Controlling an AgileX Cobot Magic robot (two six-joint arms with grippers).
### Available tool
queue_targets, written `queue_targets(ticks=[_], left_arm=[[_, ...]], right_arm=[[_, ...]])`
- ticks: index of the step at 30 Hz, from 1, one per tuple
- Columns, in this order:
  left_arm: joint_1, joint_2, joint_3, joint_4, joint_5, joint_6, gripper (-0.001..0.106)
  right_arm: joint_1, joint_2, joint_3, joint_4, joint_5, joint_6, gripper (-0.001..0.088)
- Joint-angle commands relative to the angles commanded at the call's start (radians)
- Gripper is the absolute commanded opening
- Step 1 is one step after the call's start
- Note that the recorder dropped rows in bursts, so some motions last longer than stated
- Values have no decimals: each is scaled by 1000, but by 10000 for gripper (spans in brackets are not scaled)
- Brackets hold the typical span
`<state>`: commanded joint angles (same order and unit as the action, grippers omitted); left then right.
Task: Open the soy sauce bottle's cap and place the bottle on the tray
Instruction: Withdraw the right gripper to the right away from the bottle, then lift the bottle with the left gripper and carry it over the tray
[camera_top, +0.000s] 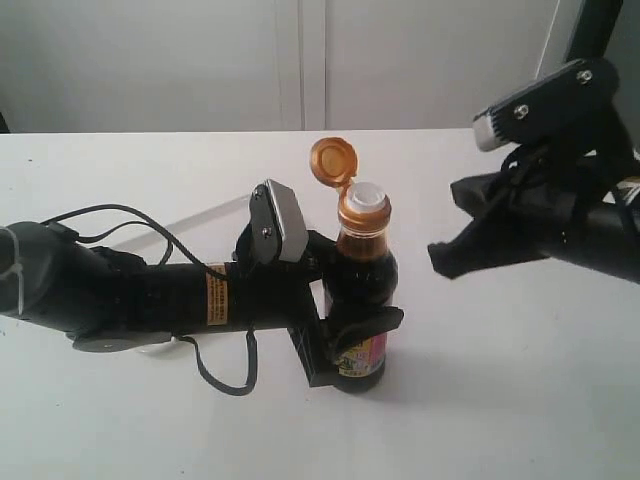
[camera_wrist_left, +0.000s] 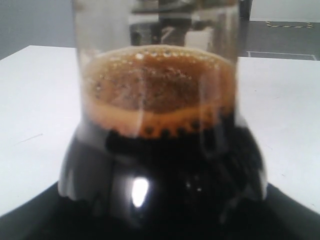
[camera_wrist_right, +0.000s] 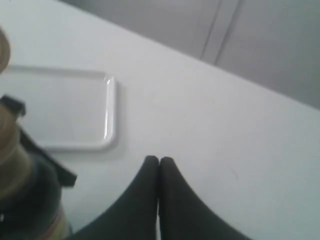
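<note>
The soy sauce bottle stands upright on the white table, dark liquid up to its neck, its label low on the front. Its copper-orange cap is flipped open and tilts back on its hinge, baring the white spout. My left gripper is shut on the bottle's body from the left. In the left wrist view the bottle fills the frame. My right gripper hovers just right of the bottle, its fingers pressed together and holding nothing. The white tray lies to the left of the bottle.
The left arm and its cable lie across the table's left half. A pale wall stands behind the table's far edge. Bare white tabletop spreads in front of and to the right of the bottle.
</note>
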<state>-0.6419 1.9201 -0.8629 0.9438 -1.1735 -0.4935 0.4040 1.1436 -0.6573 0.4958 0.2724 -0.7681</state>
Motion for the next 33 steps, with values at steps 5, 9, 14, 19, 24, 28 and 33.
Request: queue_targets(ticks=[5, 9, 14, 19, 24, 28, 33], left_arm=[[0, 0, 0, 0, 1, -4, 0], [0, 0, 0, -3, 1, -26, 0], [0, -28, 0, -41, 24, -64, 0], [0, -113, 0, -47, 69, -82, 0], [0, -211, 0, -86, 83, -88, 0], [2, -273, 0, -228, 206, -77, 0], [10, -286, 0, -273, 250, -42, 0]], right_arm=[[-92, 0, -32, -16, 274, 20, 0], [-191, 0, -32, -302, 389, 377, 0], [-245, 0, -30, -426, 360, 600, 0], [-245, 0, -28, -402, 278, 600, 0], [-245, 0, -28, -371, 277, 600, 0], [-245, 0, -28, -350, 277, 600, 0], [-245, 0, -28, -346, 270, 600, 0]])
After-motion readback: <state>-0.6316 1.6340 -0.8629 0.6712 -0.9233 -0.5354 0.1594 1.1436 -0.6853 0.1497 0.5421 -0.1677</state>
